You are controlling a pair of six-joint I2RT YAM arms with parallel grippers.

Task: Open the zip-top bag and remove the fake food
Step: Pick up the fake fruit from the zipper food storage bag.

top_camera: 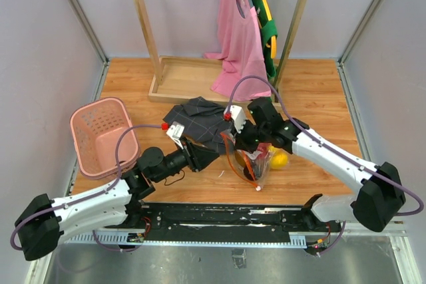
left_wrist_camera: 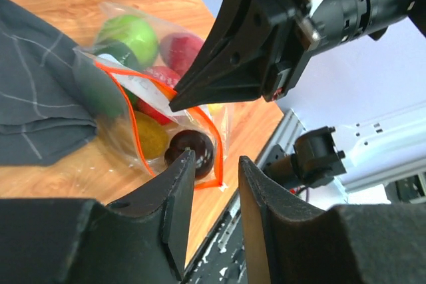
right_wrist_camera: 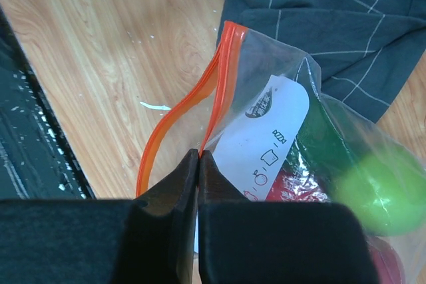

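Blurry lime-green fruit [right_wrist_camera: 379, 184] inside bag [right_wrist_camera: 266, 64]

The fake food [left_wrist_camera: 136, 34] lies in the zip-top bag [right_wrist_camera: 276, 131], before the cloth [left_wrist_camera: 40, 91]

- A white label [right_wrist_camera: 263, 131] is carried on the clear wall of the zip-top bag [right_wrist_camera: 259, 58].
- A dark oval logo [right_wrist_camera: 266, 106] is printed at the label's upper end; its lettering cannot be read.
- Beneath it, small dark characters [right_wrist_camera: 277, 139] and outline symbols are printed sideways; none can be made out with certainty.
- In the left wrist view the label is glimpsed through the plastic, with nothing legible.
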